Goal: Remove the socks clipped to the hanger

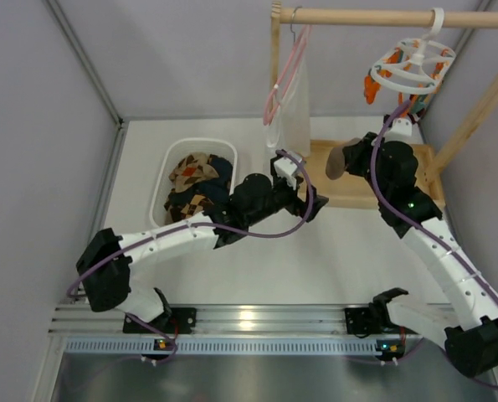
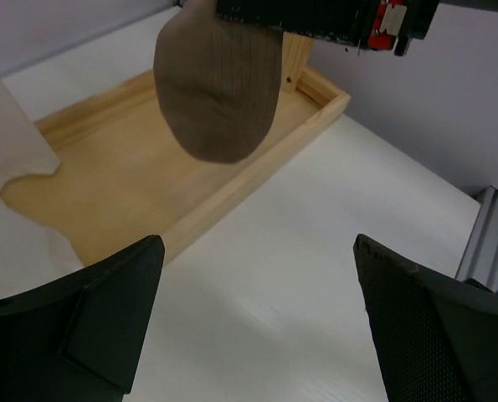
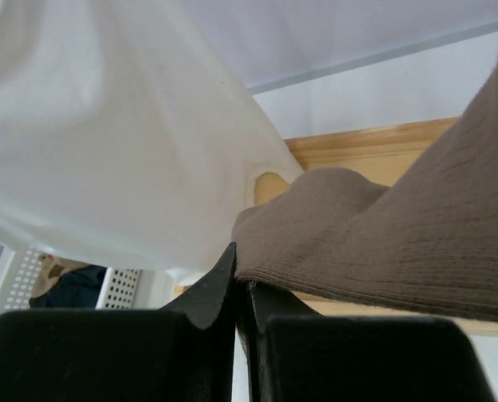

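My right gripper (image 3: 242, 276) is shut on the edge of a taupe ribbed sock (image 3: 399, 243). In the top view the sock (image 1: 339, 157) hangs from this gripper (image 1: 355, 156) over the wooden base, well below the hanger (image 1: 412, 65). The hanger is a white ring with orange and teal clips, hooked on the wooden rod at top right. My left gripper (image 2: 257, 243) is open and empty above the table, just in front of the base; the sock (image 2: 219, 92) hangs ahead of it. An argyle sock (image 1: 194, 172) and a dark sock lie in the white bin.
The white bin (image 1: 166, 167) stands at back left. A thin pink wire hanger (image 1: 284, 79) with a white cloth bag (image 3: 123, 142) hangs from the rod's left end. The wooden stand's tray base (image 2: 123, 167) and slanted brace (image 1: 474, 113) fill the back right.
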Action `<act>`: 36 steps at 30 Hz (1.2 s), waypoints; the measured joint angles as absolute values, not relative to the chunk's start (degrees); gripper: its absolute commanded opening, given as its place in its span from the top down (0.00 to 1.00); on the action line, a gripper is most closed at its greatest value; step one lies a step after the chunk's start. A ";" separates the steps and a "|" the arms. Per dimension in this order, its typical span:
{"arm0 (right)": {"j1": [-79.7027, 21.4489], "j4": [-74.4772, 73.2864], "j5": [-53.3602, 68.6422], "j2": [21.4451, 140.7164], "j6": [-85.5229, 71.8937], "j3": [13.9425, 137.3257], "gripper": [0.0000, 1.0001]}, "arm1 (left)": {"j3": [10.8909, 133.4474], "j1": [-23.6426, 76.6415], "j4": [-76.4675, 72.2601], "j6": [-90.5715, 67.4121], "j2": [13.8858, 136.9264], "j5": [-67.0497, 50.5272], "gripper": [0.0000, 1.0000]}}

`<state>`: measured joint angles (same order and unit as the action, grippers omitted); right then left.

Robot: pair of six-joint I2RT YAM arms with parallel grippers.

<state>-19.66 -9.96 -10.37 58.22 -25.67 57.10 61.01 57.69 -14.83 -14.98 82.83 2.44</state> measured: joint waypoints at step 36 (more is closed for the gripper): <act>-26.09 -19.62 -18.63 45.30 -30.06 55.02 0.01 | 75.22 64.64 -35.99 7.51 105.82 21.61 1.00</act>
<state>-26.09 -19.62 -18.63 45.30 -30.06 55.02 75.22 64.64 -35.99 7.51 105.82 21.61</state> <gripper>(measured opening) 0.979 0.016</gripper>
